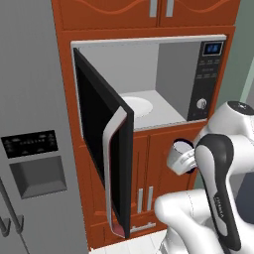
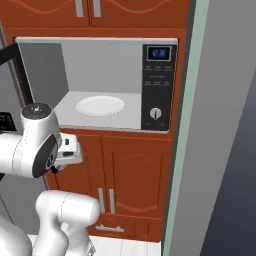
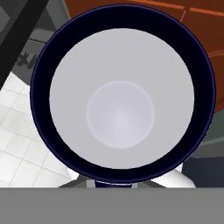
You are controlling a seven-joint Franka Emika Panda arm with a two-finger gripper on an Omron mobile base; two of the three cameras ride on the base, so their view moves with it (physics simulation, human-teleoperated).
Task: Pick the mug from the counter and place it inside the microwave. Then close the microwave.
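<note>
— Mug [image 3: 120,111] status?
— Clamped in the gripper [image 1: 179,158], held in the air below the microwave [image 1: 168,74], in front of the cabinet doors [image 2: 130,175].
— Microwave door [image 1: 104,144]?
— Swung wide open — white turntable [image 2: 100,105] bare inside.

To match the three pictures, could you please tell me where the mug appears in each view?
Left base view: the mug sits right of centre, just below the microwave.
Right base view: at the gripper tip at mid-height, left of centre; partly hidden by the gripper.
Hand view: its open mouth faces the camera, centred.
Shared landmark: the orange cabinet doors below the microwave.
</note>
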